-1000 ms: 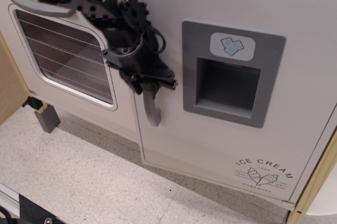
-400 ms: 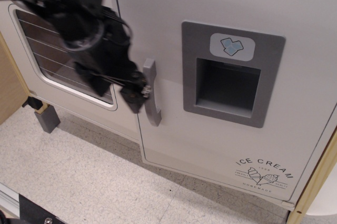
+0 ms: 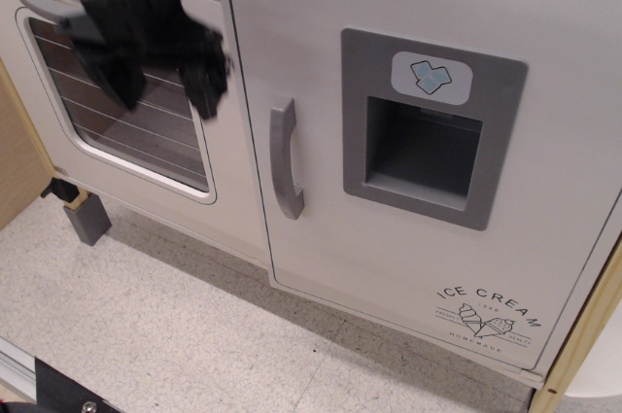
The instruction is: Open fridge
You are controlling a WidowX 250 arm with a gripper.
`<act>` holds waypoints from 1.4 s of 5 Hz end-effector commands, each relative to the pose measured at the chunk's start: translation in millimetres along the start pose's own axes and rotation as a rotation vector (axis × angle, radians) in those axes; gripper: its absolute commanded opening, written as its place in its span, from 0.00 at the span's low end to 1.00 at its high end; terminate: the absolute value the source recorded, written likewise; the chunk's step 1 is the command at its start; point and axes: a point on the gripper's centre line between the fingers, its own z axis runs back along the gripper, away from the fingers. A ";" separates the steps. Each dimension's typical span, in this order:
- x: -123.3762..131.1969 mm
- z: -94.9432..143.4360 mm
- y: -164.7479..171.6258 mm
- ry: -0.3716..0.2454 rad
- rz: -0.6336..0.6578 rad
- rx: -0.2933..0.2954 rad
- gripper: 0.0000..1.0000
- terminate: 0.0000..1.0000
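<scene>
Only one view, observation.image: the fridge (image 3: pixel 418 141) fills the right of the frame, its door looking at most barely ajar, vertical grey handle (image 3: pixel 284 158) free. The gripper (image 3: pixel 163 92) is blurred in front of the oven door (image 3: pixel 126 121), well left of that handle, fingers (image 3: pixel 207 83) apart and holding nothing. The risk, as I judge it: a reach from here could snag the oven's horizontal handle (image 3: pixel 44 3), or the fingers could skid off the fridge handle, leaving the door closed

Bright even light, gripper (image 3: pixel 165 83) motion-blurred, soft shadows
</scene>
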 end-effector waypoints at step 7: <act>77.3 26.1 -1.4 -0.039 0.359 0.030 1.00 0.00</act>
